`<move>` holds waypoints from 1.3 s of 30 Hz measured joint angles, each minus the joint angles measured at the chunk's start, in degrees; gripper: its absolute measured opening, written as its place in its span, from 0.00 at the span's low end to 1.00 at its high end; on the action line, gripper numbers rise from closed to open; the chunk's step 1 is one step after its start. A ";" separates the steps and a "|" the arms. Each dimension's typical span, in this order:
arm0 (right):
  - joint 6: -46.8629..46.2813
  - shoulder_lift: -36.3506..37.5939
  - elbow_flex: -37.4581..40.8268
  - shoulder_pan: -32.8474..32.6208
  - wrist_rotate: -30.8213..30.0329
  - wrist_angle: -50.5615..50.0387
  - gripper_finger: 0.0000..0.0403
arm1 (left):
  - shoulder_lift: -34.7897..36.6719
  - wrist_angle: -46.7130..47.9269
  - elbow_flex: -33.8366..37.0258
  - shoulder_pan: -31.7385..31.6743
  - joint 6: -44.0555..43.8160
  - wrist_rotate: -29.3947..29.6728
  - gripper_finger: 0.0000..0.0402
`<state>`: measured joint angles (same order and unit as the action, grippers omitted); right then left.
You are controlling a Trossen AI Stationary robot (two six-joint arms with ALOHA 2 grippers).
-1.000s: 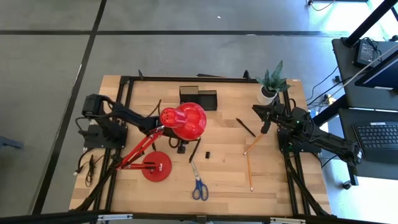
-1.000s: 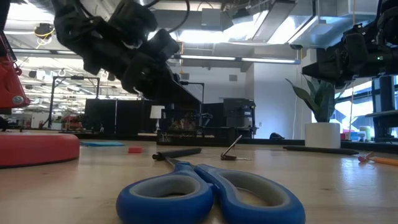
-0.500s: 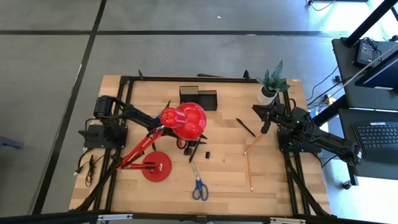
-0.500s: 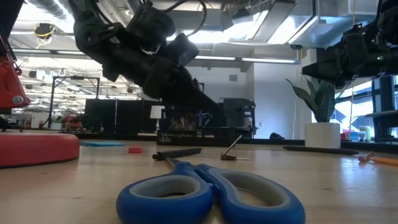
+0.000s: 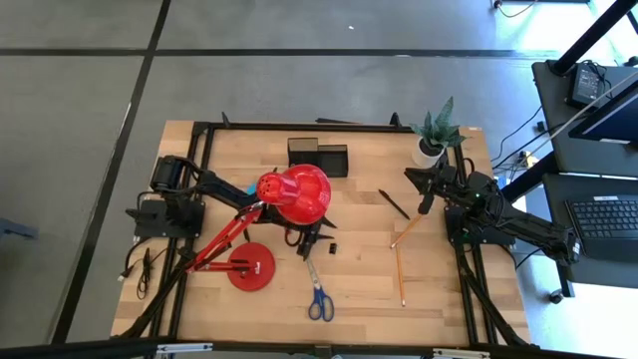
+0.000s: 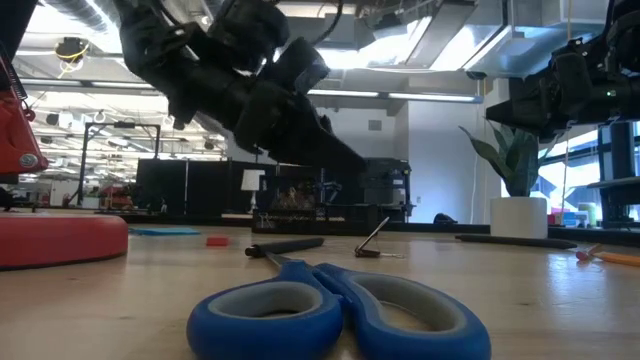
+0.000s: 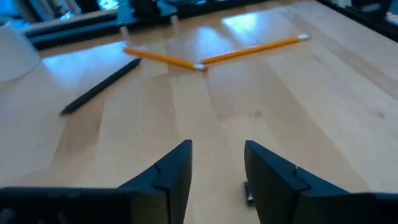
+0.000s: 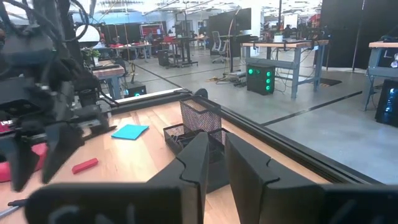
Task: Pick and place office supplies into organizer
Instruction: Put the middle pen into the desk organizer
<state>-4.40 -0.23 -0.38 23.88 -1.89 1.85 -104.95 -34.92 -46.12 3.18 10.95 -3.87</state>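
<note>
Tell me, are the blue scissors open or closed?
Closed. The scissors lie flat on the table, blades together in one line, handles side by side.
</note>
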 joint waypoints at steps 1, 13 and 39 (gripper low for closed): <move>-0.02 0.00 0.00 0.00 0.00 0.00 0.15 | 0.00 0.15 -0.40 0.33 0.16 0.08 0.35; -0.02 0.00 0.00 0.00 0.00 0.00 0.15 | 0.00 17.92 -5.29 2.19 2.72 3.27 0.35; 0.15 0.00 0.00 0.00 0.00 -0.02 0.15 | 0.04 50.16 -21.80 3.18 -2.28 11.35 0.35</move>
<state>-4.25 -0.23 -0.38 23.88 -1.89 1.83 -104.90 15.24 -67.91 6.36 8.67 7.48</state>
